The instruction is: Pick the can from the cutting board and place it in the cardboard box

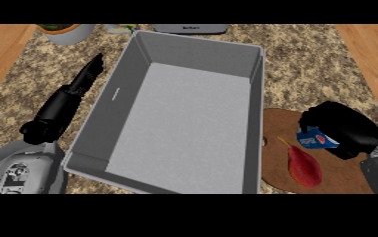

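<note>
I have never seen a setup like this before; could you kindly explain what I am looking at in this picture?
This is one view from the robot's head, looking steeply down at a kitchen counter. The robot is a humanoid; only its grey forearms and black hands show. The left robot hand rests open, fingers straight, beside the left wall of a large grey open-topped box. At the right lies a brown cutting board. Over it, the right robot hand curls round a blue can; whether the can is lifted I cannot tell. A red pepper-like thing lies on the board, and a plant pot stands at the far left.
</note>
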